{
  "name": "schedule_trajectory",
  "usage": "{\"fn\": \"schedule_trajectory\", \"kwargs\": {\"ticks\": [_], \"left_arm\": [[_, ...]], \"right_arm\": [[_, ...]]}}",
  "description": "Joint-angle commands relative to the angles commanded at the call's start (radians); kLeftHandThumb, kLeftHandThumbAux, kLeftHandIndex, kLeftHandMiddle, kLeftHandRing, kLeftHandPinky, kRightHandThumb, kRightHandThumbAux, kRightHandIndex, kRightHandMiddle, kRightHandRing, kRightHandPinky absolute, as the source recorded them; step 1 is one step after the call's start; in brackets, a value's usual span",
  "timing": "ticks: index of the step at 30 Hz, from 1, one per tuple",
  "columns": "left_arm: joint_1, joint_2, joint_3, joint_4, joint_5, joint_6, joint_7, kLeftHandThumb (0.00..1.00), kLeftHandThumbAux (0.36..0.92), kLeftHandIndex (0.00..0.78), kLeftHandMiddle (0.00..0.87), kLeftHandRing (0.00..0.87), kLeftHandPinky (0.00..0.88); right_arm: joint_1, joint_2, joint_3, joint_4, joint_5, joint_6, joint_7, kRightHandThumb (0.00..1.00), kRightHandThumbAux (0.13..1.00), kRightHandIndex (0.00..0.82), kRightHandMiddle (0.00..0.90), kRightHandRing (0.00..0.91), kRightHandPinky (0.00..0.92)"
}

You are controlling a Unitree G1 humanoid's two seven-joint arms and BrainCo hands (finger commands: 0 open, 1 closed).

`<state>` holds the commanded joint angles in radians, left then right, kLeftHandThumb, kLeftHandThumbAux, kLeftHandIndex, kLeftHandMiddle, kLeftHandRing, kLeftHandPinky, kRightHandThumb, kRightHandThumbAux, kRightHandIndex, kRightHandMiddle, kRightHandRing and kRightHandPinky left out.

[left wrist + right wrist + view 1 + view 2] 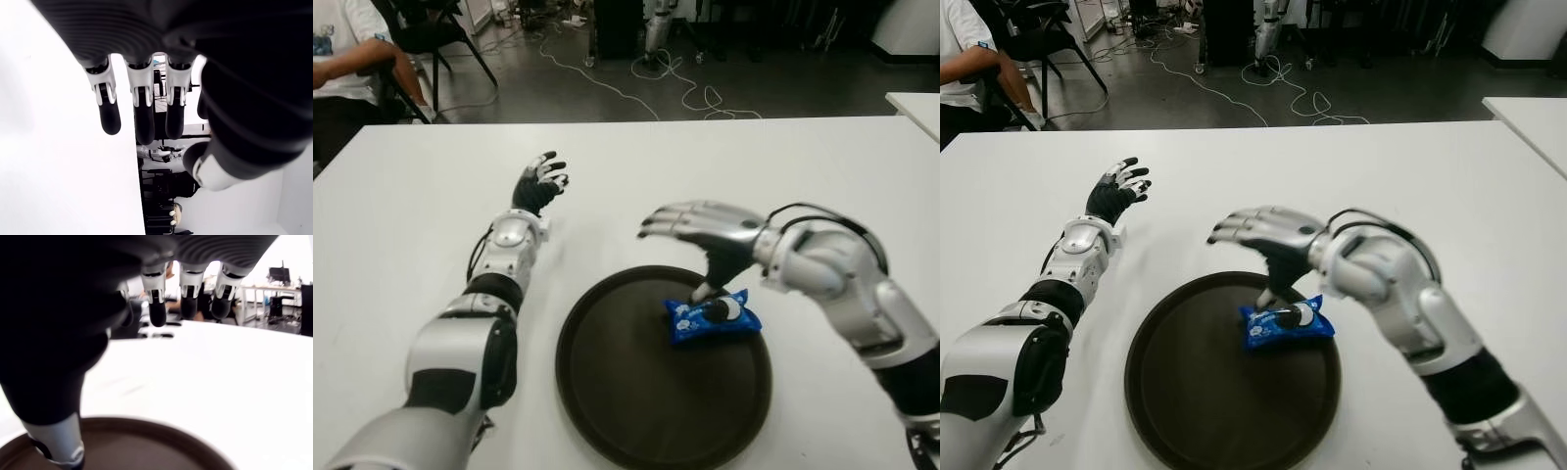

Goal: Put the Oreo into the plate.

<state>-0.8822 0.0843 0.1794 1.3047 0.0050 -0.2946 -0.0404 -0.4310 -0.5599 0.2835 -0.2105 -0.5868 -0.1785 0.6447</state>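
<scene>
I saw a blue Oreo packet (713, 317) with white and black print on the dark brown plate (607, 392). The table (411, 215) was plain white. My right hand (700, 230) and left hand (538, 183) were silver with black fingertips.

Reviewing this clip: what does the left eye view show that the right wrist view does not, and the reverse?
Only the left eye view shows the blue Oreo pack lying in the plate, the right hand above it with fingers spread and its thumb down at the pack, and the left hand, open, out over the white table to the plate's left. Only the right wrist view shows the right hand's fingertips from below, holding nothing, and desks far behind. Both show the dark round plate and the table.
</scene>
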Motion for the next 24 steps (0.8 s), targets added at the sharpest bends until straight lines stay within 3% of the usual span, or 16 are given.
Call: {"fn": "schedule_trajectory", "kwargs": {"ticks": [6,13,15,19,21,24], "left_arm": [[0.0,-0.002,0.004,0.0,-0.005,0.0,-0.001,0.182,0.79,0.128,0.205,0.193,0.202],[-0.001,-0.003,0.005,0.002,-0.004,0.004,0.003,0.174,0.793,0.128,0.205,0.193,0.195],[-0.002,-0.003,0.005,0.002,-0.005,0.006,0.004,0.168,0.792,0.129,0.205,0.193,0.195],[-0.004,-0.004,0.009,0.003,-0.008,0.009,0.003,0.163,0.791,0.135,0.207,0.199,0.206],[-0.005,-0.004,0.009,0.004,-0.009,0.01,0.004,0.165,0.792,0.135,0.207,0.201,0.208],[-0.006,-0.006,0.011,0.004,-0.01,0.011,0.005,0.168,0.792,0.131,0.206,0.201,0.208]], "right_arm": [[-0.021,-0.045,-0.056,0.083,0.046,-0.02,-0.019,0.0,0.793,0.0,0.0,0.0,0.0],[-0.062,-0.068,-0.092,0.188,0.072,-0.018,-0.046,0.0,0.801,0.0,0.0,0.0,0.0],[-0.097,-0.055,-0.084,0.267,0.066,-0.012,-0.068,0.0,0.811,0.0,0.0,0.0,0.0],[-0.245,0.006,-0.01,0.587,-0.01,-0.011,-0.168,0.0,0.815,0.0,0.0,0.0,0.0],[-0.262,0.012,-0.001,0.642,-0.026,0.01,-0.187,0.0,0.81,0.0,0.004,0.0,0.006],[-0.318,0.075,0.018,0.92,-0.047,-0.013,-0.349,0.0,0.807,0.009,0.03,0.017,0.032]]}}
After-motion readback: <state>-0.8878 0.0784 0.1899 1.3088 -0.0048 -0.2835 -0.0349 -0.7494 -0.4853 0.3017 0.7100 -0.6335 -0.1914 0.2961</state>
